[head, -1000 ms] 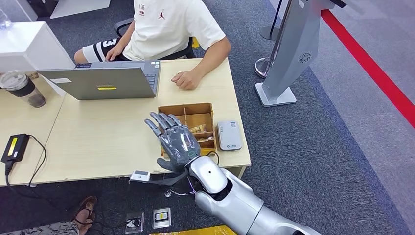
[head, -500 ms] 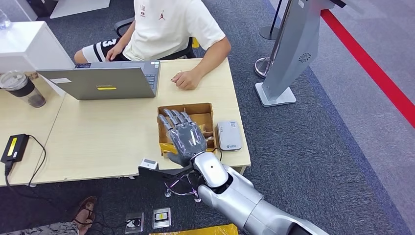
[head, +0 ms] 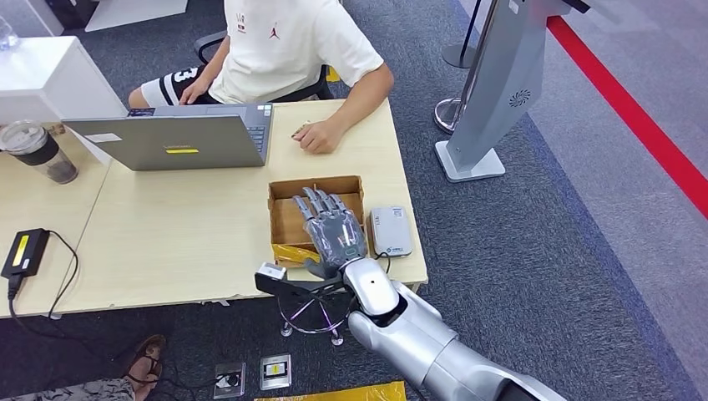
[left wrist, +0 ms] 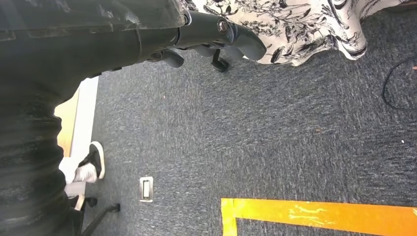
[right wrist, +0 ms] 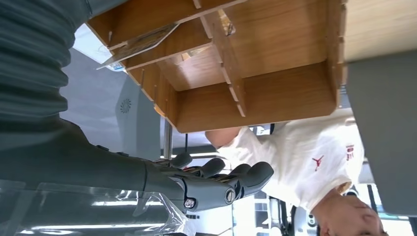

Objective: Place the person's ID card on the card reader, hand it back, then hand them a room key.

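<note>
Before me stands a pale wooden surface (head: 184, 225), set on dark grey carpet (head: 534, 251). To my right a red stripe (head: 634, 117) runs across the lighter floor, with a grey kiosk stand (head: 493, 92) near the surface's far corner. Yellow tape (left wrist: 314, 215) marks the carpet below me, and a white cabinet (head: 50, 79) sits at far left.

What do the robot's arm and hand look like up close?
The right arm is smooth silver metal in rounded segments, with a small dark dot on the wrist shell. The right hand is dark grey with jointed segmented fingers and a glossy, reflective back. The right wrist view shows a grey ribbed cover and a screw-like disc on a finger. The left hand also looks dark grey.
</note>
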Robot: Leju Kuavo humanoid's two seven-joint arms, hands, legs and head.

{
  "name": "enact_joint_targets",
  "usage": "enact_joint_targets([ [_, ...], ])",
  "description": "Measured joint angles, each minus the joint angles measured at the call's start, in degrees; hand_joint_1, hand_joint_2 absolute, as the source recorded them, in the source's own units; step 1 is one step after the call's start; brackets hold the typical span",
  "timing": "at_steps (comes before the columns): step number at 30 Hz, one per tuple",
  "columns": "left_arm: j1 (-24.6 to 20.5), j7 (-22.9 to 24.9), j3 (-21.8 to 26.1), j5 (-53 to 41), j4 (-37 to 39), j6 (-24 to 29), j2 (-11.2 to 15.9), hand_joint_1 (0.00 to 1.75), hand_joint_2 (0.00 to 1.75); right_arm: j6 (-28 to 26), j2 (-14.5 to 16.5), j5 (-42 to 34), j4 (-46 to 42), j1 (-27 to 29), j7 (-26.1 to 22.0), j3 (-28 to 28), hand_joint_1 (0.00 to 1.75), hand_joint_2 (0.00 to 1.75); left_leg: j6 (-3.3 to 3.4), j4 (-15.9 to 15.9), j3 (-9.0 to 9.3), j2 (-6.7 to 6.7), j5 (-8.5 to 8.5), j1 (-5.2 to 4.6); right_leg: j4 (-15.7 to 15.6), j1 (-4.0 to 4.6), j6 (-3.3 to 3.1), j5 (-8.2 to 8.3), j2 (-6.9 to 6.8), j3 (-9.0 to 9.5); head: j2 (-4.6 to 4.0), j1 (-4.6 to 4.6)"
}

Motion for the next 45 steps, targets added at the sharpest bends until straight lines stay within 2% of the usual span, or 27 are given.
enact_joint_targets([
  [19, 0.0, 0.0, -0.01, -0.42, -0.02, 0.26, 0.01, 0.0, 1.75, 0.6, -1.82, 1.43, 0.36, 1.33, 1.77, -2.93, 0.02, 1.75, 0.0, 0.0, 0.0, 0.01, 0.0, 0.0, 0.0, 0.0, 0.0, 0.0, 0.0, 0.0, 0.0, 0.0],
  [32, 0.01, -0.04, -0.02, -0.67, -0.09, 0.19, -0.04, 0.0, 1.75, 1.43, -1.98, 1.96, 0.36, 2.26, 1.48, -3.93, 0.32, 1.75, 0.0, 0.0, 0.0, 0.01, 0.0, 0.0, 0.0, 0.0, 0.0, 0.0, 0.0, 0.0, 0.0, 0.0],
  [38, 0.01, -0.04, -0.02, -0.77, -0.09, 0.08, -0.02, 0.0, 1.75, 1.52, -1.98, 1.94, 0.36, 2.36, 1.44, -4.16, 0.58, 1.75, 0.0, 0.0, 0.0, 0.01, 0.0, 0.0, 0.0, 0.0, 0.0, 0.0, 0.0, 0.0, 0.0, 0.0],
  [45, 0.01, -0.04, -0.02, -1.03, -0.09, -0.08, -0.02, 0.0, 1.75, 1.74, -2.06, 1.8, 0.36, 2.4, 1.56, -4.44, 0.65, 1.75, 0.0, 0.0, 0.01, 0.01, 0.0, 0.0, 0.0, 0.0, 0.0, 0.0, 0.0, 0.0, 0.0, 0.0],
])
